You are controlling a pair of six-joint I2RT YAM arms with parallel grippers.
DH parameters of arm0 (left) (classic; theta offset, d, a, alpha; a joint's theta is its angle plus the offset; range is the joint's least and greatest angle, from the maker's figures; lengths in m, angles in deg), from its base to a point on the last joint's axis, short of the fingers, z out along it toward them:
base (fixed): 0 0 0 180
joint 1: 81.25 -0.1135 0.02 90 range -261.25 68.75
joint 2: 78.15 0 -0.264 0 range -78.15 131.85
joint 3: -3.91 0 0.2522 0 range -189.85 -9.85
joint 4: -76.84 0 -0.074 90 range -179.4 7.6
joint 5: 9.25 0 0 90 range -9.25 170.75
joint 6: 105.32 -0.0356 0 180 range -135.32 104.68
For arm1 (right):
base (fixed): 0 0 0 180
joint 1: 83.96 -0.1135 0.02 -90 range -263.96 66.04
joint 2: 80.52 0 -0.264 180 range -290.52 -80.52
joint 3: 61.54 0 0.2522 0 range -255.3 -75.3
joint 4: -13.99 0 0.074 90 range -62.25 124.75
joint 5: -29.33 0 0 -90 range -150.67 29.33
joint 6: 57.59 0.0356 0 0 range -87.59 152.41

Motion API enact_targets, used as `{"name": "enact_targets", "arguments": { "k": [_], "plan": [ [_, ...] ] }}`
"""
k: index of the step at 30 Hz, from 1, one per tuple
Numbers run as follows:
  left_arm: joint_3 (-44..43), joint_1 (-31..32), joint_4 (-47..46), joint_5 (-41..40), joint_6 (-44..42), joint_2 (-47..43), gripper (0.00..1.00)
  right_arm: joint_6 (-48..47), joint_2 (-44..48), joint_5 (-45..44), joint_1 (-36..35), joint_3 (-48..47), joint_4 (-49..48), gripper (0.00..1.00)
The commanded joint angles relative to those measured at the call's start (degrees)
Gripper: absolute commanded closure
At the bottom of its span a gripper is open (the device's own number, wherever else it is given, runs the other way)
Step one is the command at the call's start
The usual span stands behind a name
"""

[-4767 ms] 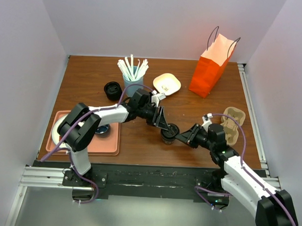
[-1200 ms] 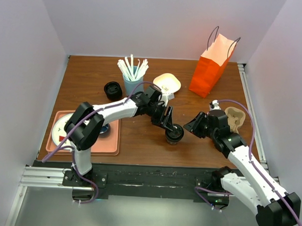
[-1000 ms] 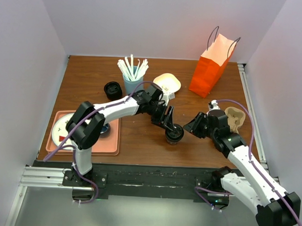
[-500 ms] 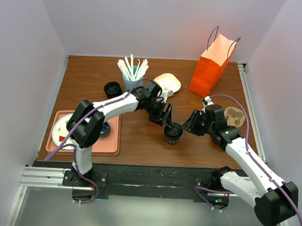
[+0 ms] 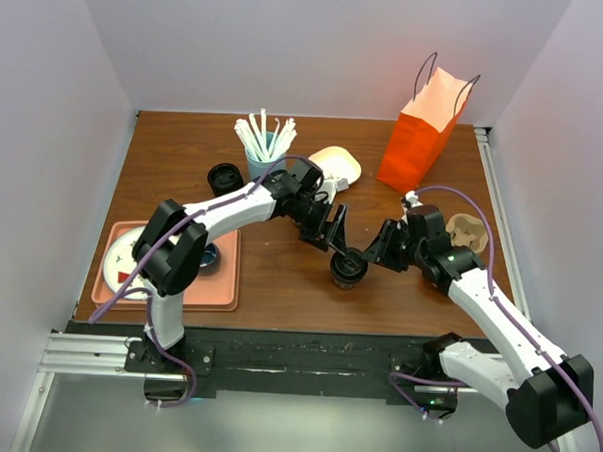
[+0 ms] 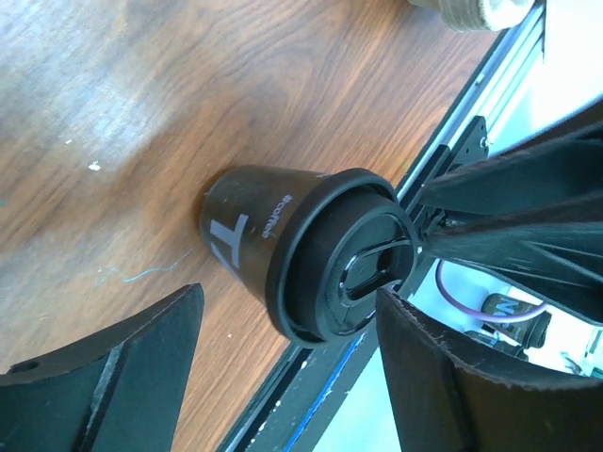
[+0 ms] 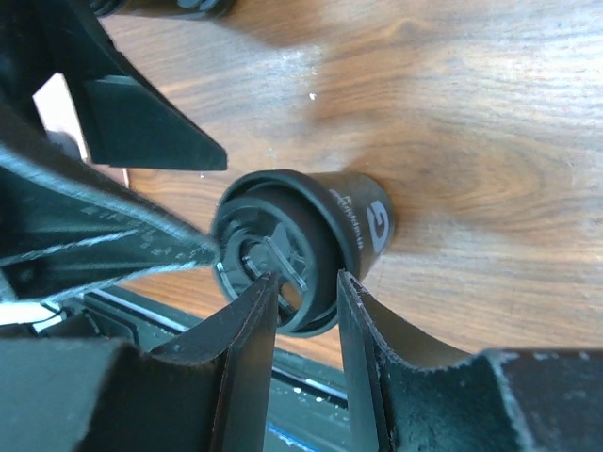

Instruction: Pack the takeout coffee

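While the takeout coffee [image 5: 347,269] stands upright, lid on, on the table [image 5: 279,290] near the front edge and about midway between the two bases, both arms crowd it. The left gripper [image 5: 340,244] comes in from the far left, fingers spread wide. In its wrist view they sit either side of the cup with bare wood showing between only the left finger and the cup wall; the other overlaps the lid's rim, so can't rule out contact. The right gripper [image 5: 373,256] is just beside the cup on its right, jaws parted only narrowly with the tips over the lid's near rim; can't tell if they touch it. The cup's long axis is vertical, so a side grasp looks right. The orange bag [image 5: 423,126] is well apart at far right, on the right arm's side, so the right arm is likely better placed to carry.
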Motion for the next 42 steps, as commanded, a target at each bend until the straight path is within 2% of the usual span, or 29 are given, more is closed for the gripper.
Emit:
{"name": "enact_targets", "arguments": {
  "k": [1,6,12,18,24,31,37,42],
  "plan": [
    [-1.7,-2.4,1.5,-2.1,-1.3,-3.6,0.26,-2.2,-0.7,0.0,-0.2,-7.2,3.1,0.65],
    [1.4,-4.0,0.8,-4.3,-2.5,-5.5,0.34,-2.6,-3.0,2.8,-0.4,-9.7,3.0,0.7],
    [8.6,-3.6,-5.3,-1.4,-1.7,-5.9,0.43,-0.6,-4.9,5.8,-1.5,-8.3,0.7,0.72],
    [10.7,-2.1,-9.7,-0.7,-2.2,-4.9,0.44,2.7,-5.7,8.4,-1.9,-0.9,-6.2,0.72],
    [12.0,-2.1,-9.6,-3.2,-2.1,-5.0,0.45,1.7,-7.2,6.5,-2.0,1.3,-6.3,0.74],
    [9.7,-2.0,-8.0,-4.2,-2.5,-7.3,0.44,1.3,-6.6,6.5,-1.9,1.7,-6.0,0.74],
    [7.1,-2.1,-5.7,-5.3,-3.0,-10.0,0.41,1.2,-6.9,8.0,-2.0,-6.8,-3.4,0.71],
    [2.0,-2.2,-1.0,-10.0,-4.1,-12.0,0.34,-3.0,-7.5,3.4,-1.9,-16.1,4.0,0.61]
  ]
}}
